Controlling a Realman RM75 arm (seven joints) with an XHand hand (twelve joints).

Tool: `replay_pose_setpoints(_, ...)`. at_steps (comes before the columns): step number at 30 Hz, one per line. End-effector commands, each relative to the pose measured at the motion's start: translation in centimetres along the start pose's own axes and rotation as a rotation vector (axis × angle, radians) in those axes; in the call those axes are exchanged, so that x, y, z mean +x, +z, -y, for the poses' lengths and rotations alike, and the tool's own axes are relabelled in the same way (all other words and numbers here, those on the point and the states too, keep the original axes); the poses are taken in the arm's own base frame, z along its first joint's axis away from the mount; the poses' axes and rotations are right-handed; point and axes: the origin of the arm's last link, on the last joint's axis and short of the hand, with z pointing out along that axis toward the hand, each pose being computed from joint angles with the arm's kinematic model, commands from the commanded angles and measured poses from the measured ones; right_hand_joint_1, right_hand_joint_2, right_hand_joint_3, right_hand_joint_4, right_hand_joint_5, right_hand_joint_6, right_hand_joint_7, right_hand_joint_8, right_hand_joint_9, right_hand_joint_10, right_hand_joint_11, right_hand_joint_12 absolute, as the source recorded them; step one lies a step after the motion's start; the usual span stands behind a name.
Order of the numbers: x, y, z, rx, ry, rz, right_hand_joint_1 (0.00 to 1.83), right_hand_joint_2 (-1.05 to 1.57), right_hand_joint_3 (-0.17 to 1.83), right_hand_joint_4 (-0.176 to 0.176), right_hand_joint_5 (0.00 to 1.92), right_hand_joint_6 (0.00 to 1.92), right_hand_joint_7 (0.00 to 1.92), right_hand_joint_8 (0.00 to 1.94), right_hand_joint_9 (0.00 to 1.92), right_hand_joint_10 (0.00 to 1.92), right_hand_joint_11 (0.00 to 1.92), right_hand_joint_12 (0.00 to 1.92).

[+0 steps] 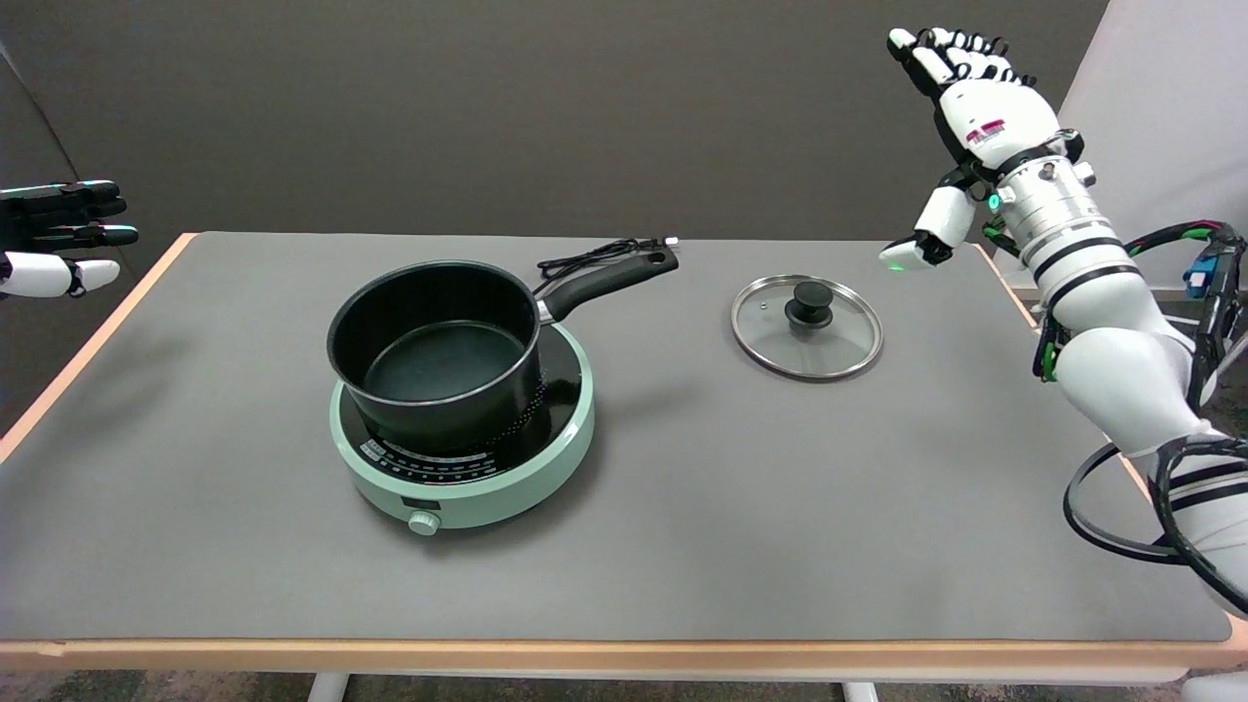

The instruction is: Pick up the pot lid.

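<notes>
A: Location of the round glass pot lid (806, 328) with steel rim and black knob (809, 301)?

B: Right of centre in the frame, flat on the grey table mat (682, 507), knob upward. Well apart from the black saucepan (436, 352); nothing touching it.

A: And the right hand (960, 117), white with black fingers?

B: Upper right of the frame, raised in the air above and to the right of the lid, clear of it. Fingers (951, 49) extended upward and side by side, thumb (931, 234) hanging down apart from them, green-lit at its tip. Spread wide, holding nothing.

A: Position of the saucepan?

B: Left of centre, seated on the round mint-green induction hob (468, 468), long black handle (609, 278) pointing toward the upper right. Interior bare and dark.

A: Other items in view?

B: Coiled black power cord (590, 255) just behind the handle, on the mat. White control knob (423, 523) at the hob's lower front edge. Left hand (58, 239) at the upper left edge of the frame, suspended beside the table.
</notes>
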Motion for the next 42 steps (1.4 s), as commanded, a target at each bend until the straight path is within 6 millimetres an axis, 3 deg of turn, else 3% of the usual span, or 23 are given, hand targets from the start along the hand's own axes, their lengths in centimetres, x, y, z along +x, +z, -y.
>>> replay_pose_setpoints(1, -0.3, 0.7, 0.5, 0.034, -0.028, 0.033, 1.13, -0.82, 1.37, 0.176, 0.01, 0.01, 0.01, 0.01, 0.01, 0.01, 0.01, 0.01)
replay_pose_setpoints(25, -0.9, 1.3, 0.5, 0.073, -0.092, 0.093, 1.12, -0.83, 1.4, 0.176, 0.01, 0.01, 0.01, 0.01, 0.01, 0.01, 0.01, 0.01)
replay_pose_setpoints(34, -1.4, 2.1, 0.4, 0.082, -0.118, 0.114, 1.09, -0.61, 1.27, 0.176, 0.01, 0.01, 0.01, 0.01, 0.01, 0.01, 0.01, 0.01)
replay_pose_setpoints(35, -1.5, 2.1, 0.4, 0.084, -0.12, 0.117, 0.98, 0.46, 0.63, 0.176, 0.48, 0.84, 0.59, 0.35, 0.54, 0.5, 0.36, 0.74)
replay_pose_setpoints(36, -1.6, 2.2, 0.5, 0.085, -0.122, 0.121, 0.92, 1.1, 0.26, 0.176, 0.76, 1.33, 0.93, 0.55, 0.86, 0.79, 0.57, 1.18)
replay_pose_setpoints(42, -1.7, 2.8, 0.7, 0.096, -0.135, 0.129, 0.92, 1.1, 0.26, 0.176, 0.76, 1.33, 0.93, 0.55, 0.86, 0.79, 0.58, 1.18)
